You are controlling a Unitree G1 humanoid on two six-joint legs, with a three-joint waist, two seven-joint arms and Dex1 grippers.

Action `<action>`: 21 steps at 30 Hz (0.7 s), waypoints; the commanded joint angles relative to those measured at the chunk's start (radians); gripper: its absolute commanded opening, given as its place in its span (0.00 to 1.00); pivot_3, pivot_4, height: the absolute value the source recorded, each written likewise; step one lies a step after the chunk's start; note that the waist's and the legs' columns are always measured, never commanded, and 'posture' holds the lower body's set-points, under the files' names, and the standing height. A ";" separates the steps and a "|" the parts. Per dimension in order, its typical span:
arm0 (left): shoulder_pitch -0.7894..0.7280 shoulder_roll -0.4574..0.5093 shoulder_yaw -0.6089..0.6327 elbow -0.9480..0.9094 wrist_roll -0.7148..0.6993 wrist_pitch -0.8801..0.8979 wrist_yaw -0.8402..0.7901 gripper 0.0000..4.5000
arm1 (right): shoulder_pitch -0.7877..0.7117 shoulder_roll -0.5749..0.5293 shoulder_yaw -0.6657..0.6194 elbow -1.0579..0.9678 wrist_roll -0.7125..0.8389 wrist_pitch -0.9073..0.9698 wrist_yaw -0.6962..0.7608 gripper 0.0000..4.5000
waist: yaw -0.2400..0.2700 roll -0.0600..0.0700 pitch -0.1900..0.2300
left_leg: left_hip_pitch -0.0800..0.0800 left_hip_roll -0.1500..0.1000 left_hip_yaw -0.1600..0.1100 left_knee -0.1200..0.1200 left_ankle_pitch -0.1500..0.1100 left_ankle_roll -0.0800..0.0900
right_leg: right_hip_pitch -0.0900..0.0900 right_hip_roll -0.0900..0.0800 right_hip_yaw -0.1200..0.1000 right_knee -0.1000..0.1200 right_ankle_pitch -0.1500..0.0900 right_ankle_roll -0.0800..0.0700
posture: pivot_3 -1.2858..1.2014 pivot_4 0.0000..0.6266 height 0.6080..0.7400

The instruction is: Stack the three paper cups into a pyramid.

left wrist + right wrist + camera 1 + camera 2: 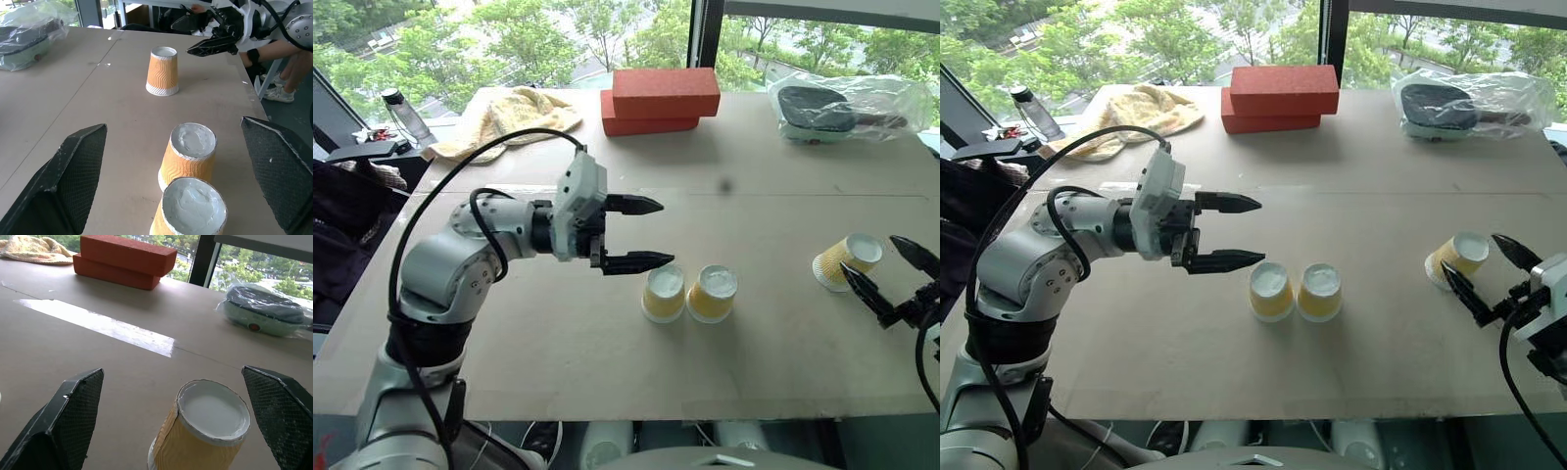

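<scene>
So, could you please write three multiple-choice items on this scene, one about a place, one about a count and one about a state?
1. Where does the lone paper cup stand?
A. on the red bricks
B. on the table, just in front of the right gripper
C. inside another cup

2. How many cups stand side by side near the left gripper?
A. one
B. two
C. three

3. How do the cups stand?
A. upside down, white bases up
B. upright, mouths up
C. lying on their sides

Key:
1 B: it sits on the table before the right gripper, apart from the red bricks.
2 B: the cup pair stands beside the left gripper.
3 A: all three show closed white bases on top.
</scene>
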 commanded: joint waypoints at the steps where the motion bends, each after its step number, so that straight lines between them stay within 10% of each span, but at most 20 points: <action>1: 0.001 0.018 -0.010 -0.015 0.031 -0.032 -0.016 1.00 | -0.059 0.021 0.025 0.057 -0.048 -0.034 -0.050 0.99 | -0.001 0.000 0.000 | -0.001 0.000 0.000 0.000 0.000 0.000 | 0.000 0.000 0.000 -0.001 0.000 0.000 | 0.52 0.24 0.93; 21: 0.089 0.017 0.046 -0.097 -0.027 -0.010 0.020 1.00 | -0.212 0.032 0.030 0.264 -0.147 -0.146 -0.156 0.99 | -0.001 0.000 0.000 | 0.000 0.000 0.001 0.000 0.000 0.000 | 0.000 -0.001 0.002 0.000 0.000 0.000 | 0.52 0.24 0.93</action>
